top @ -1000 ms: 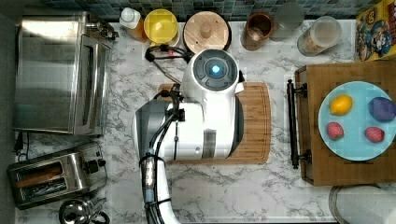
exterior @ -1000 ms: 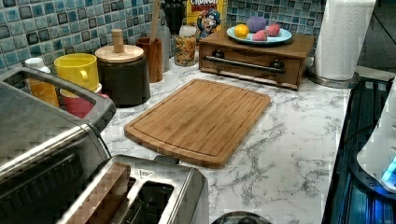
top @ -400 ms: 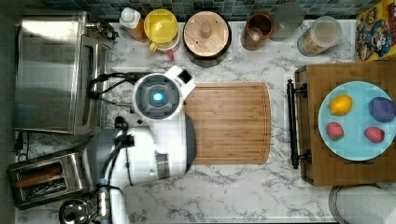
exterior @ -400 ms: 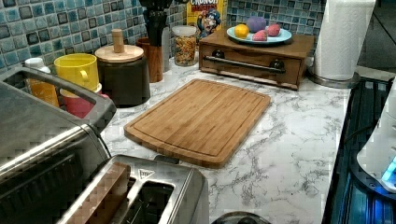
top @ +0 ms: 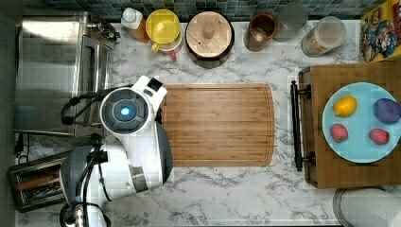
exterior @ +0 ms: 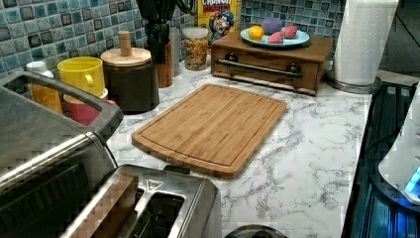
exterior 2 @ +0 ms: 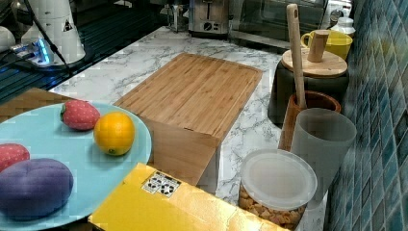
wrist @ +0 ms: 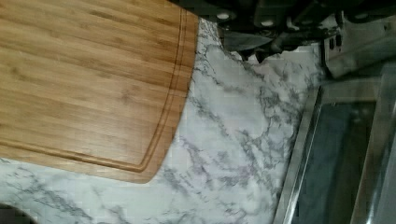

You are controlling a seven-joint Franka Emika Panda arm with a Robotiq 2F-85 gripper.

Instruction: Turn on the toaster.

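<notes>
The toaster [top: 34,183] is a small steel two-slot one in the top view's lower left corner, partly under my white arm [top: 126,142]. Seen close in the left view, the toaster [exterior: 148,210] has a brown slice [exterior: 106,210] in one slot. It also stands far back on the counter in the right view, as the toaster [exterior 2: 208,17]. My gripper [wrist: 260,52] is shut with nothing in it. It hangs over bare marble between the cutting board [wrist: 93,79] and the toaster oven's steel edge [wrist: 299,154], apart from the toaster.
The big steel toaster oven [top: 52,71] stands beside the toaster. The cutting board [top: 217,125] lies mid-counter. A yellow mug [top: 163,26], a lidded dark pot [top: 209,32] and jars line the tiled wall. A wooden stand carries a blue fruit plate [top: 361,123].
My arm has swung from above the cutting board toward the top view's left, and its wrist now sits just past the board's left end next to the toaster oven.
</notes>
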